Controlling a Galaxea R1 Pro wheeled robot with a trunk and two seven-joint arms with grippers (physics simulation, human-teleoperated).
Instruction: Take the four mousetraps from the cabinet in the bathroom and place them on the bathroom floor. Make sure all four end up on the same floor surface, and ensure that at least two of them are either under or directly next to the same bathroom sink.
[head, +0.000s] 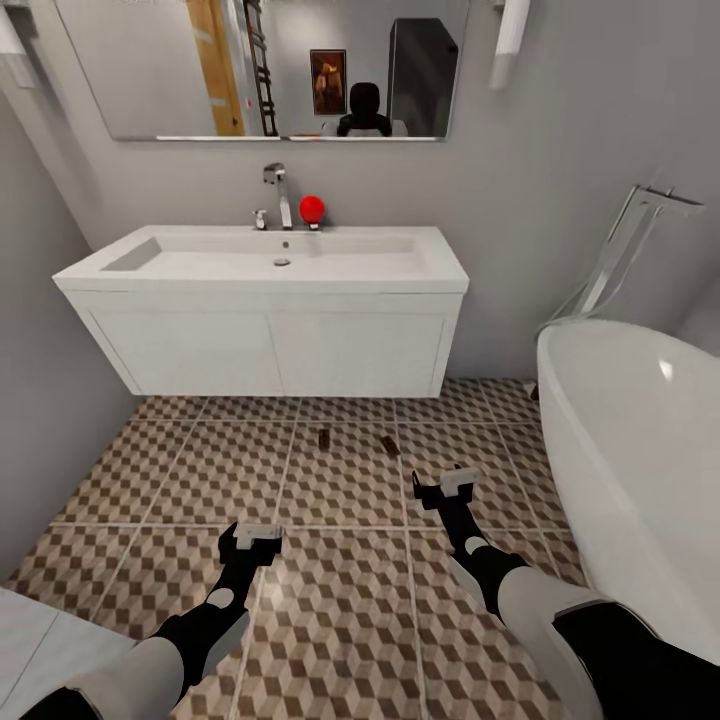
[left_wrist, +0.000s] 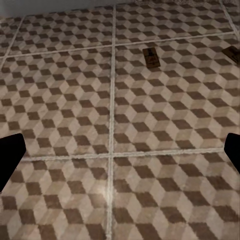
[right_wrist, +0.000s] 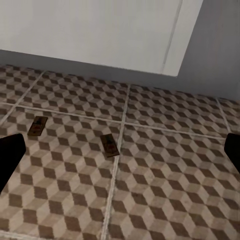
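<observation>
Both arms low in foreground over bathroom floor (head: 350, 600). Left hand (head: 250, 541) fingers spread wide, holding nothing; dark fingertips (left_wrist: 10, 155) at frame edges in left wrist view with bare tile between. Right hand (head: 448, 487) a bit further forward, likewise wide open and empty; two fingertips (right_wrist: 9, 157) visible in right wrist view. Beyond the hands, two mousetraps flat on cube-pattern tile, apart from each other: left mousetrap (head: 323, 439) (left_wrist: 151, 57) (right_wrist: 37, 126) and right mousetrap (head: 388, 444) (left_wrist: 232, 53) (right_wrist: 109, 146), both just in front of the vanity, near its underside. Bathroom sink (head: 265, 265) above them, white wall-hung, chrome tap (head: 279, 195), red ball (head: 313, 208) beside tap. Bathtub (head: 640, 450) at right. Mirror (head: 270, 65) on far wall.
</observation>
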